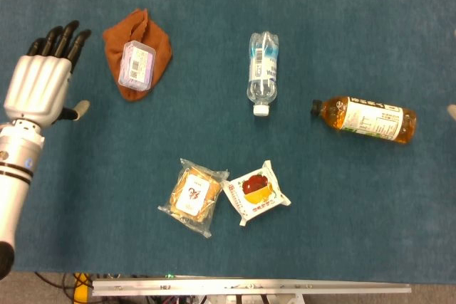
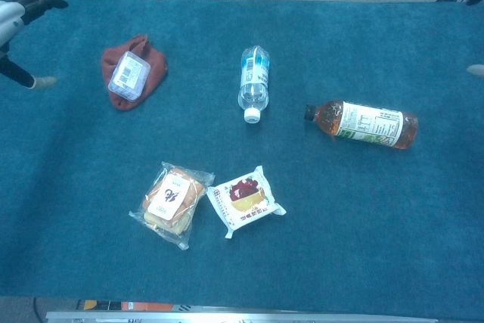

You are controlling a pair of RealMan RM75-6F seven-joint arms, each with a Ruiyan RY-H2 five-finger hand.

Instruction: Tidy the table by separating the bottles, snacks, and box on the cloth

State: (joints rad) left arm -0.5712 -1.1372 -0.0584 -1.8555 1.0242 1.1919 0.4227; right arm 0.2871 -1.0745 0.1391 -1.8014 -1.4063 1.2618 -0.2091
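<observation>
My left hand (image 1: 39, 83) hovers at the table's left edge, fingers straight and spread, holding nothing. Just right of it the small plastic box (image 1: 138, 65) sits on the rust cloth (image 1: 158, 48); it looks light, rigid and slick, so I'd pinch its long sides. The crinkly snacks (image 1: 194, 196) and round bottles (image 1: 262, 69) lie further right. My right hand (image 1: 451, 110) barely shows; state unclear.
</observation>
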